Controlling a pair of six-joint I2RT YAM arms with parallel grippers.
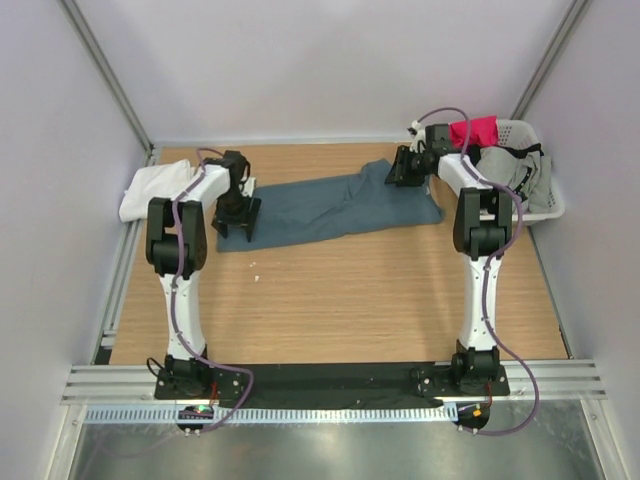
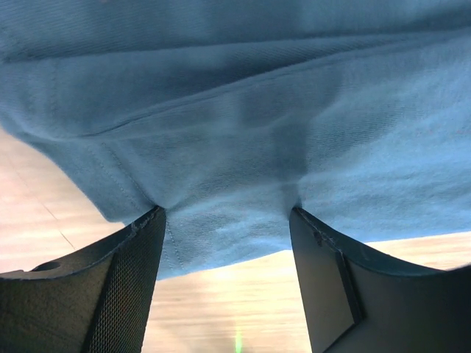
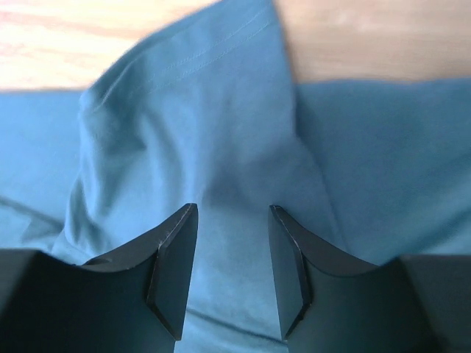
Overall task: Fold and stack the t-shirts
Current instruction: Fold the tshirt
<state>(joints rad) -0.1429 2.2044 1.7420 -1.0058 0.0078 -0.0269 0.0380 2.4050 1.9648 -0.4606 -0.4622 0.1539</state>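
The slate-blue t-shirt (image 1: 340, 205) lies in a long, loosely flattened band across the back of the wooden table (image 1: 340, 300). At its left end stands my left gripper (image 1: 238, 222), open. In the left wrist view this gripper (image 2: 227, 213) has both fingertips pressed onto the blue cloth (image 2: 257, 110) just inside its hem. My right gripper (image 1: 400, 172) is over the shirt's far right corner. In the right wrist view it (image 3: 233, 208) is open, with a raised fold of blue fabric (image 3: 206, 132) just ahead of the tips. The white t-shirt (image 1: 145, 190) lies folded at the far left, partly behind the left arm.
A white laundry basket (image 1: 550, 205) stands at the back right, holding a pink garment (image 1: 475, 130) and grey clothes (image 1: 520, 170). Metal frame rails run along the table's left and back edges. Bare wood lies between the shirt and the arm bases.
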